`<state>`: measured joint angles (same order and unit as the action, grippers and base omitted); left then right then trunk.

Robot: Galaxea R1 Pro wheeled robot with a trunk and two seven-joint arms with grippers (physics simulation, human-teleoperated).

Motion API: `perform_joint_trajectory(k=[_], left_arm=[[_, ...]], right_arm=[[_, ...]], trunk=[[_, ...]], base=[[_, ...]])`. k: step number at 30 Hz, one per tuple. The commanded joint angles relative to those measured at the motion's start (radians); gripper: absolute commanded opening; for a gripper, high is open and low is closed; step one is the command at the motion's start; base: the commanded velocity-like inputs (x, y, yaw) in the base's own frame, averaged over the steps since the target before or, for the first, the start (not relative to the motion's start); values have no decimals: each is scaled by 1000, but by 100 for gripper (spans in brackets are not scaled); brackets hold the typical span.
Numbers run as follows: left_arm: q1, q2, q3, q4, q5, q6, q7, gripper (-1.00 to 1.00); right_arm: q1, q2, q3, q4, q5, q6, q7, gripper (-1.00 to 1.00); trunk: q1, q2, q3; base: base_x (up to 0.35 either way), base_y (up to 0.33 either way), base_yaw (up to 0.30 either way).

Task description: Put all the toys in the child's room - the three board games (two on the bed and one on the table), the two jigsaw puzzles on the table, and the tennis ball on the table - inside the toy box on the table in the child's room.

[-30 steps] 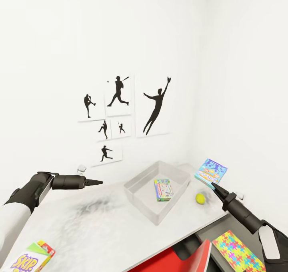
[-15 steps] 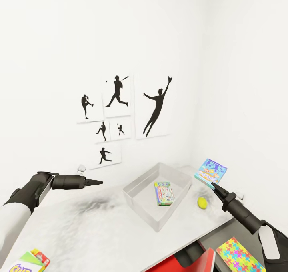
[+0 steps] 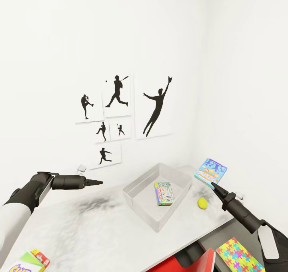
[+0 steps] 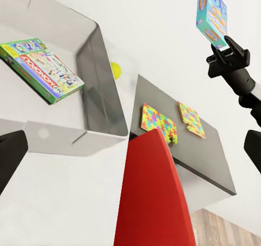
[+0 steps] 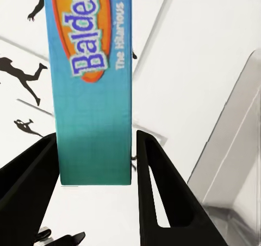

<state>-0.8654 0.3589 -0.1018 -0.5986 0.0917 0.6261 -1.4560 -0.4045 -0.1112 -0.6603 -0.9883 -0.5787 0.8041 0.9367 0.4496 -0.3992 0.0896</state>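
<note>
Picture edge crops Skip-Bo box (image 3: 26, 262); right tool (image 3: 213, 186) grips blue box (image 3: 211, 170).

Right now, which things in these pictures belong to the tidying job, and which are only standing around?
Belong to the job:
- toy box, holding a green board game
- blue board game, held in the right tool
- tennis ball
- two jigsaw puzzles
- Skip-Bo game
- table

Only standing around:
- red chair
- silhouette pictures
</note>
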Motion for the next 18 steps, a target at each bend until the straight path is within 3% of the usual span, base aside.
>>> perform_joint_trajectory(k=[1, 11, 15, 18], left_arm=[[-1, 2, -7, 0, 10, 11, 0, 100], [-1, 2, -7, 0, 10, 10, 0, 100], [-1, 2, -7, 0, 10, 10, 0, 100], [-1, 3, -6, 0, 10, 9, 0, 100]], right_arm=[[-1, 0, 1, 1, 3, -19, -1, -100], [0, 1, 26, -1, 11, -46, -9, -100], [-1, 2, 117, -47, 11, -44, -15, -100], [-1, 4, 252, -109, 12, -40, -54, -100]], trunk=[[0, -1, 0], [0, -1, 0], [0, -1, 0], [0, -1, 0]], base=[[0, 0, 0], [0, 0, 0], [0, 0, 0], [0, 0, 0]])
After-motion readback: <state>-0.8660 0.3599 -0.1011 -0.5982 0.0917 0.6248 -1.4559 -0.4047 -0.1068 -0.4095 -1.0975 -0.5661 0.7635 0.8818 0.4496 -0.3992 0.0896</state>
